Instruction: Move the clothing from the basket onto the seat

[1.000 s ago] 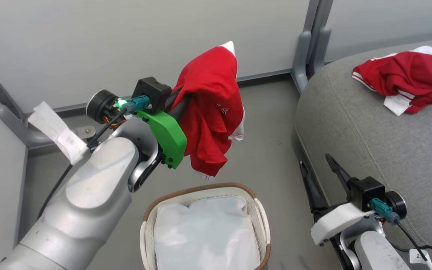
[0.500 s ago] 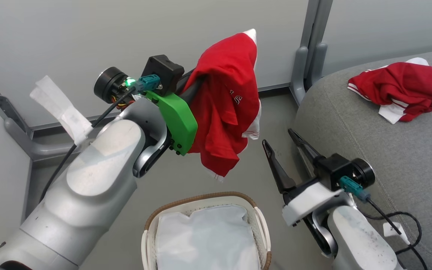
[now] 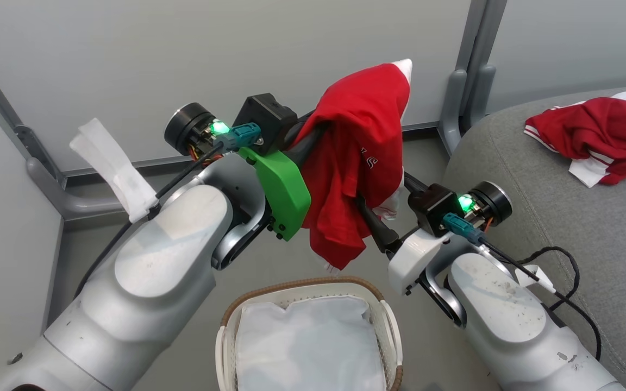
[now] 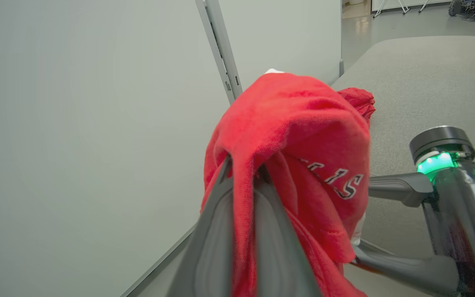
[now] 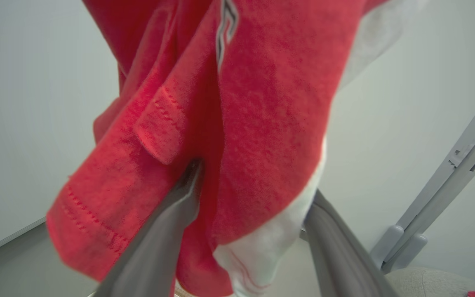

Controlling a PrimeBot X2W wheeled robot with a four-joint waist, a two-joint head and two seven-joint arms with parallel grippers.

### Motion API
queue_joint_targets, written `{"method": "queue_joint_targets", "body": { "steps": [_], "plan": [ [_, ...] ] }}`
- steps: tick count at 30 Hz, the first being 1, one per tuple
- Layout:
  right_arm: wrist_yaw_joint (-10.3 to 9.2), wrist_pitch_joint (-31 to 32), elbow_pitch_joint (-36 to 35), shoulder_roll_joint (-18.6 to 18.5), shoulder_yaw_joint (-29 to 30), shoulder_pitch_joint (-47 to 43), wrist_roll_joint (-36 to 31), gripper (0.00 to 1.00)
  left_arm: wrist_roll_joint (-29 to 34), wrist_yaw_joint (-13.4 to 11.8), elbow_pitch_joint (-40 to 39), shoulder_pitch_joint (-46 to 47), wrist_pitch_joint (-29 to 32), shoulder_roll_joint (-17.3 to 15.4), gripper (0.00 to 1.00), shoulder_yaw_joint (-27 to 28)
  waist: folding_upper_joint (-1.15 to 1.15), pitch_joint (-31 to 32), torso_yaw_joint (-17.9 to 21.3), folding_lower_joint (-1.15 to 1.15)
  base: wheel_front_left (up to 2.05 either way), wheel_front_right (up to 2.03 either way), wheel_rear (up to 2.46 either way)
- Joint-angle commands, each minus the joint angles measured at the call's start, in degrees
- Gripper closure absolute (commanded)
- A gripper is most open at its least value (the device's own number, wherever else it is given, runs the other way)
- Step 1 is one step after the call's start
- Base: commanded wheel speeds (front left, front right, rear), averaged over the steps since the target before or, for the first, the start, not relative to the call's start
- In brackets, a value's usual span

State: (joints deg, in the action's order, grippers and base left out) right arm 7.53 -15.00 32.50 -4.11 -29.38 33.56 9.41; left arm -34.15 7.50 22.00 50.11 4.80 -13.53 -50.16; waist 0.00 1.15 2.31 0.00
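A red garment with white lettering (image 3: pixel 362 157) hangs in the air above the basket (image 3: pixel 302 285), and my left gripper (image 4: pixel 243 165) is shut on its upper folds. My right gripper (image 3: pixel 386 198) stands open at the garment's lower right. In the right wrist view its two fingers (image 5: pixel 167 222) straddle the hanging red and white hem (image 5: pixel 258 247) without pinching it. A second red and white garment (image 3: pixel 601 136) lies crumpled on the grey seat (image 3: pixel 536 179) at the right. The basket holds its white liner (image 3: pixel 305 347).
Pale wall panels with a grey post (image 3: pixel 468 70) stand behind the garment, and the post's foot meets the floor beside the seat's corner. A black cable (image 3: pixel 568 271) trails from my right wrist over the seat's front. Grey floor (image 3: pixel 182 304) surrounds the basket.
My right arm has risen from the lower right up to the hanging garment, and its open fingers now straddle the hem. My left gripper has carried the garment a little toward the seat. The head camera has shifted.
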Motion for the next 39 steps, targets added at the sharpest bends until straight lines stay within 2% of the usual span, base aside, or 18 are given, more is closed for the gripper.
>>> {"method": "queue_joint_targets", "body": {
  "steps": [1,4,5,6,7,8,13,14,15,16,25,30,39],
  "plan": [
    [-0.07,-0.3,1.0,-0.2,-1.3,1.1,0.9,0.00,0.1,-0.2,-0.6,-1.0,0.0,0.0,1.00,-0.2,0.00,-0.1,-0.5,0.00,0.00,0.00,0.00],
    [-0.07,-0.3,3.0,-0.5,-4.0,3.1,2.7,0.00,-0.2,-0.3,-1.1,-1.7,0.0,-0.1,1.00,-0.6,0.00,-0.1,-1.1,0.00,0.00,0.00,0.00],
    [-0.08,-0.3,3.5,-0.5,-4.8,3.6,3.5,0.60,-0.3,-0.4,-1.3,-1.9,0.0,-0.3,1.00,-0.6,0.00,-0.1,-1.3,0.00,0.00,0.00,0.00],
    [-0.08,-0.3,3.9,-0.5,-5.5,3.9,4.1,0.73,-0.4,-0.5,-1.4,-2.2,-0.1,-0.4,1.00,-0.6,0.00,-0.1,-1.4,0.00,0.00,0.00,0.00],
    [-0.08,-0.3,4.4,-0.6,-6.3,4.1,4.7,0.97,-0.5,-0.6,-1.4,-2.5,-0.3,-0.6,1.00,-0.5,0.00,0.0,-1.6,0.00,0.00,0.00,0.00],
    [-0.08,-0.3,4.6,-0.7,-6.8,4.4,5.3,1.00,-0.6,-1.0,-1.4,-3.0,-0.4,-0.8,1.00,-0.4,0.00,-0.1,-1.7,0.00,0.00,0.00,0.00],
    [-0.08,-0.3,4.4,-1.3,-7.8,4.4,7.0,1.00,-1.3,-2.1,-0.8,-5.0,-1.6,-1.6,1.00,0.2,0.00,-0.1,-2.0,0.00,0.00,0.00,0.00],
    [-0.08,-0.3,4.3,-1.4,-7.8,4.3,7.4,1.00,-1.5,-2.3,-0.6,-5.5,-2.1,-1.8,0.60,0.4,0.00,-0.1,-2.0,0.00,0.00,0.00,0.00],
    [-0.08,-0.3,4.2,-1.6,-7.8,4.2,7.6,1.00,-1.6,-2.5,-0.4,-5.9,-2.5,-2.0,0.37,0.5,0.00,-0.1,-1.9,0.00,0.00,0.00,0.00],
    [-0.08,-0.3,4.0,-1.7,-7.6,4.1,7.7,1.00,-1.6,-2.6,-0.2,-6.4,-3.0,-2.2,0.00,0.6,0.00,-0.1,-1.9,0.00,0.00,0.00,0.00],
    [-0.08,-0.3,2.5,-3.1,-3.1,2.5,7.2,1.00,-2.2,-4.0,2.2,-11.8,-7.7,-2.3,0.00,0.4,0.00,-0.3,-1.1,0.00,0.00,0.00,0.00],
    [-0.08,-0.3,1.5,-4.1,0.0,1.7,5.7,1.00,-2.9,-4.3,3.1,-15.3,-10.2,-0.9,0.00,-0.3,0.00,-0.6,-0.1,0.00,0.00,0.00,0.00],
    [-0.08,-0.3,-0.9,-6.7,4.4,-0.5,3.2,1.00,-2.6,-4.5,4.6,-19.7,-13.7,1.4,0.00,-2.6,0.00,-1.6,4.4,0.00,0.00,0.00,0.00]
  ]
}}
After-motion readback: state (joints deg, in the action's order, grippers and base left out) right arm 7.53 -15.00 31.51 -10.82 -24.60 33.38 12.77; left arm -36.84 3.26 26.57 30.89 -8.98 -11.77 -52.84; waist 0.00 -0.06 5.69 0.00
